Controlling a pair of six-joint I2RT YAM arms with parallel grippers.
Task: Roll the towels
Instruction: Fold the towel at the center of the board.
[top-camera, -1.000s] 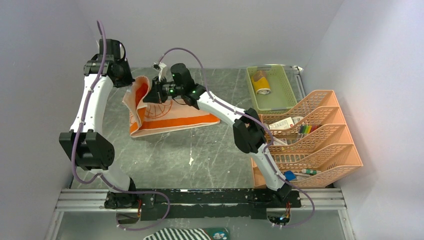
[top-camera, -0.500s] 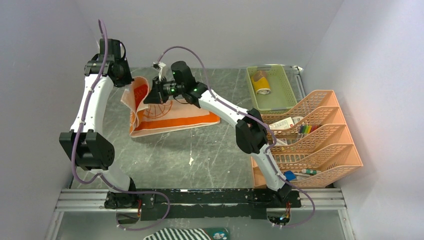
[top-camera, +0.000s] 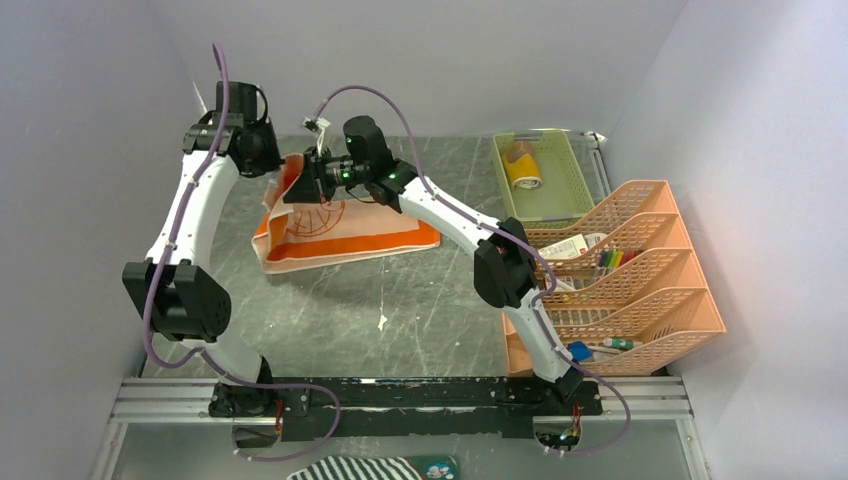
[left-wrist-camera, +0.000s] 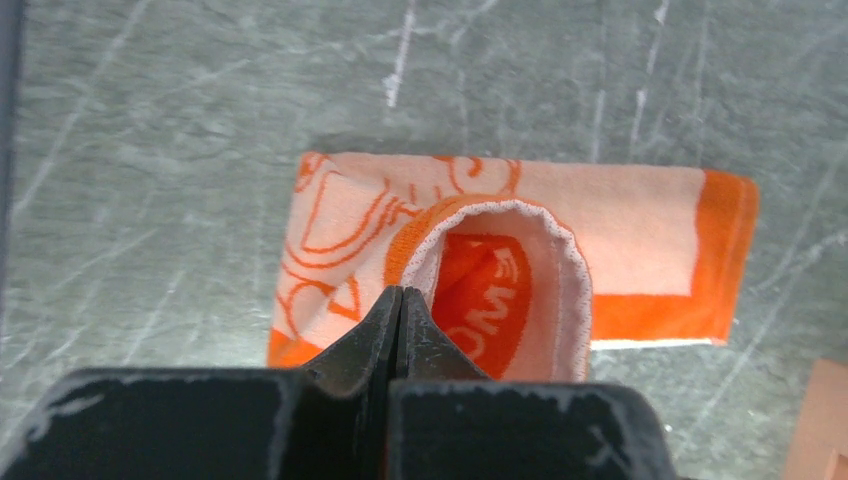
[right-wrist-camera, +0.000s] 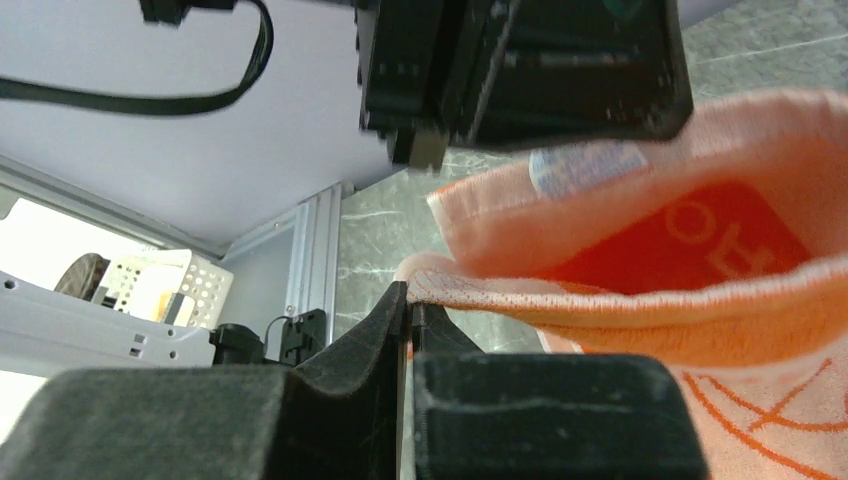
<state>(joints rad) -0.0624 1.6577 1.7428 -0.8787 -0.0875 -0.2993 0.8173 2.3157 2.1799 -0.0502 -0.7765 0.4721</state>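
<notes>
Clamping the left gripper (left-wrist-camera: 400, 297) and the right gripper (right-wrist-camera: 408, 297) shut on one edge of the orange towel (top-camera: 350, 235), holding that edge curled up over the rest, which is lying flat on the table (top-camera: 400, 300) at back left.

- The top external camera looked down from high behind the arm bases (top-camera: 400, 398), far enough to take in the whole table (top-camera: 400, 300).
- The left wrist camera faced straight down past the left gripper (left-wrist-camera: 400, 297), close above the orange towel (left-wrist-camera: 640, 220).
- The right wrist camera faced roughly level past the right gripper (right-wrist-camera: 408, 295), very near.
- All three shared the towel's raised fold.
</notes>
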